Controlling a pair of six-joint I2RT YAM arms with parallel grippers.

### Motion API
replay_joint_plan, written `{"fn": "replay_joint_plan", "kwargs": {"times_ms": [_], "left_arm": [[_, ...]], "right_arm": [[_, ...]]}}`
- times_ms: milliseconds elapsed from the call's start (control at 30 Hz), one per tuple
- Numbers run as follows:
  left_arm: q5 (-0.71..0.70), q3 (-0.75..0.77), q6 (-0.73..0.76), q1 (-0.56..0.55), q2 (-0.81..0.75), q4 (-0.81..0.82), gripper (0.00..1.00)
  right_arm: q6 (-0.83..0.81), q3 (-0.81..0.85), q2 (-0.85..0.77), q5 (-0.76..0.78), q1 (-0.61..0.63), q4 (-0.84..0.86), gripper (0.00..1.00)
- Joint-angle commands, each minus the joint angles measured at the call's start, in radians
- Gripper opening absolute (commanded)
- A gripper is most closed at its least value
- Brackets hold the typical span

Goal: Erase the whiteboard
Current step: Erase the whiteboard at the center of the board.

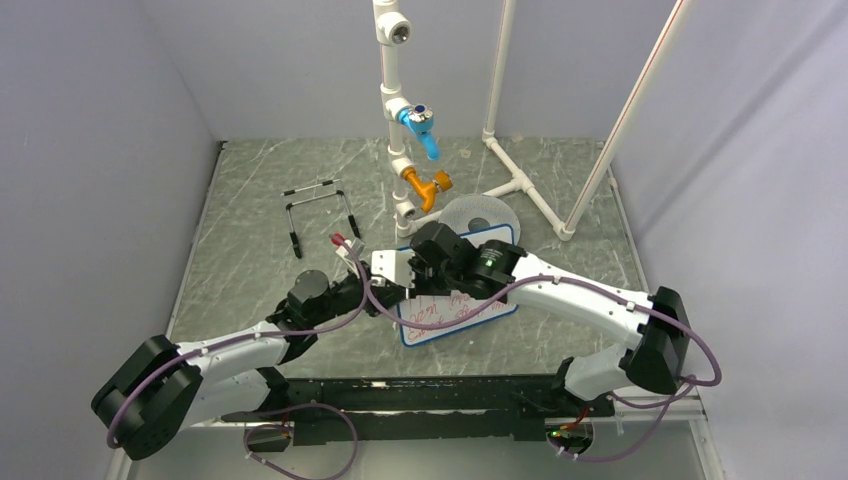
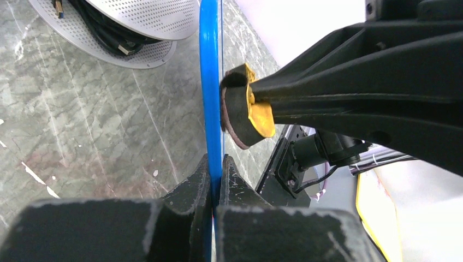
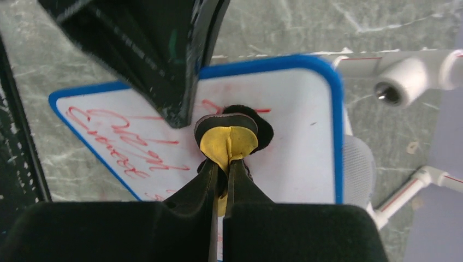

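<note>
The whiteboard [image 1: 470, 318] is white with a blue frame and red handwriting. It is held up above the middle of the table. My left gripper [image 1: 397, 286] is shut on its left edge. In the left wrist view both fingers [image 2: 215, 170] pinch the blue frame [image 2: 211, 82]. My right gripper [image 1: 426, 263] is shut on a small eraser [image 3: 228, 139], yellow with a black felt face. The felt presses on the board [image 3: 295, 136] near its upper middle. The eraser [image 2: 243, 106] also shows against the board in the left wrist view. Red writing [image 3: 117, 142] covers the front part.
A round grey perforated disc [image 1: 478, 213] lies just behind the board. A white PVC pipe stand with a blue valve [image 1: 418, 122] and an orange valve [image 1: 428, 187] rises behind it. A wire stand [image 1: 318, 210] sits at the back left. White PVC frame legs [image 1: 525, 185] stand at the back right.
</note>
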Motion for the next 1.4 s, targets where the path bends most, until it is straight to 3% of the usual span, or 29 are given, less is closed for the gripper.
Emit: {"fn": "replay_joint_plan", "kwargs": {"times_ms": [0, 133, 367, 600, 900, 1100, 1367], "left_arm": [[0.156, 0.079, 0.049, -0.026, 0.013, 0.077, 0.00], [0.159, 0.085, 0.042, -0.025, 0.028, 0.091, 0.00], [0.151, 0.067, 0.042, -0.010, -0.023, 0.080, 0.00], [0.160, 0.060, 0.043, 0.006, -0.061, 0.063, 0.00], [0.181, 0.068, 0.024, 0.008, -0.018, 0.102, 0.00], [0.181, 0.046, 0.012, 0.008, -0.027, 0.125, 0.00], [0.164, 0.024, 0.020, 0.016, -0.072, 0.117, 0.00]], "right_arm": [[0.009, 0.141, 0.061, 0.117, 0.014, 0.069, 0.00], [0.024, 0.172, 0.094, 0.112, 0.035, 0.058, 0.00], [0.016, 0.009, 0.025, 0.152, 0.021, 0.076, 0.00], [0.000, -0.105, -0.031, 0.001, 0.016, 0.003, 0.00], [0.040, 0.086, 0.066, -0.011, 0.076, -0.004, 0.00], [0.097, 0.147, 0.082, 0.158, -0.008, 0.081, 0.00], [0.046, -0.112, -0.051, 0.094, -0.115, 0.139, 0.00]]}}
